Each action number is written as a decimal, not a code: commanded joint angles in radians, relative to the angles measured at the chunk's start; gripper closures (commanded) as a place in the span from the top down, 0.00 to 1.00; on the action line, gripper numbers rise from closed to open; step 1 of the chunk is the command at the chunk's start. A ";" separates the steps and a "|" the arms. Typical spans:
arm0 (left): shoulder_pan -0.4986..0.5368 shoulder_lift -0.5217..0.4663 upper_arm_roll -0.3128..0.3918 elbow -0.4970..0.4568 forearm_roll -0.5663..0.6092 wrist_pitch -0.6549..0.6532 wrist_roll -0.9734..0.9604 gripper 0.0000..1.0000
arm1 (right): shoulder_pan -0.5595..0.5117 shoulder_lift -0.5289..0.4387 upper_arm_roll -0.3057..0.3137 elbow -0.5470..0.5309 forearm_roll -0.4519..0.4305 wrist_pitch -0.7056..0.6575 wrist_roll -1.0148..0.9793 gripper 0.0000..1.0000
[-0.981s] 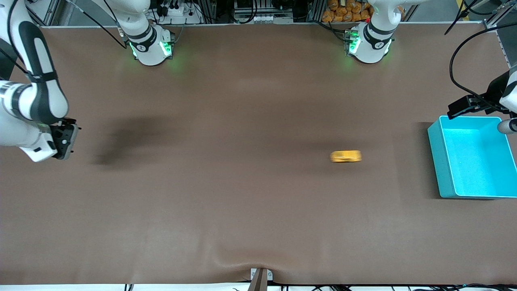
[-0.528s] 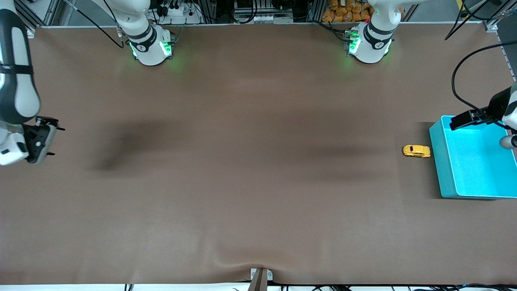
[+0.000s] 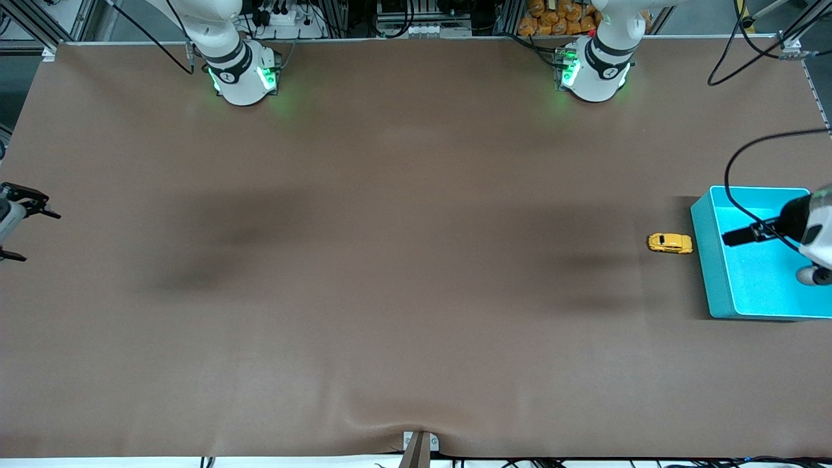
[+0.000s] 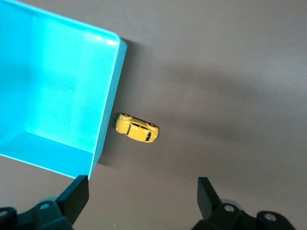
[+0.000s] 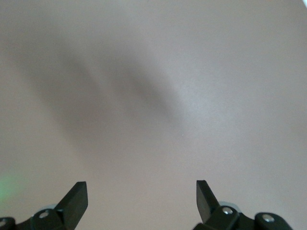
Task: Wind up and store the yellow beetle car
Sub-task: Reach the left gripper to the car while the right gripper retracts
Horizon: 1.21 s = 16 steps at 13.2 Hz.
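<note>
Tiny yellow-orange beetle-shaped toy car on brown table, mid-right of frame, probably touching teal plastic bin. Light, hard, rolls; pinch flanks. Left end effector spread over bin; right end effector spread, waiting at left edge.

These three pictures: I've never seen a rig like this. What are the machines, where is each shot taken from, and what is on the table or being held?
Two robot arms stand at a brown table. The front view looks down from a high camera facing them; the other two come from cameras on each arm's wrist. A yellow beetle car sits on the table right beside a teal bin, outside it. The left gripper hangs open over the bin's edge, holding nothing. The right gripper waits, open and empty, at the right arm's end of the table.
</note>
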State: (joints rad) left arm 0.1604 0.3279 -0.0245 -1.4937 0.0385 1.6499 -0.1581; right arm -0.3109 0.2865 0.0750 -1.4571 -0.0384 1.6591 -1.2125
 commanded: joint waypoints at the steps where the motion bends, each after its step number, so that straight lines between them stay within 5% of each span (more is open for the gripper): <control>1: 0.030 0.031 0.003 0.017 -0.028 -0.002 -0.061 1.00 | 0.050 0.008 -0.001 0.104 0.006 -0.123 0.190 1.00; 5: 0.002 0.056 0.000 0.017 -0.022 -0.002 -0.337 1.00 | 0.075 0.008 -0.004 0.175 0.008 -0.137 0.334 1.00; 8: -0.005 0.091 -0.002 0.015 0.000 0.004 -0.512 1.00 | 0.082 0.005 -0.003 0.221 0.018 -0.191 0.662 1.00; 16: -0.104 0.178 -0.003 0.012 0.081 0.050 -0.800 1.00 | 0.145 -0.102 -0.004 0.189 0.022 -0.193 1.064 1.00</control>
State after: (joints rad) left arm 0.1006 0.4740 -0.0297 -1.4937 0.0742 1.6902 -0.8810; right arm -0.1801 0.2196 0.0801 -1.2356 -0.0329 1.4715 -0.2109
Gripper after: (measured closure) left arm 0.000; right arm 0.000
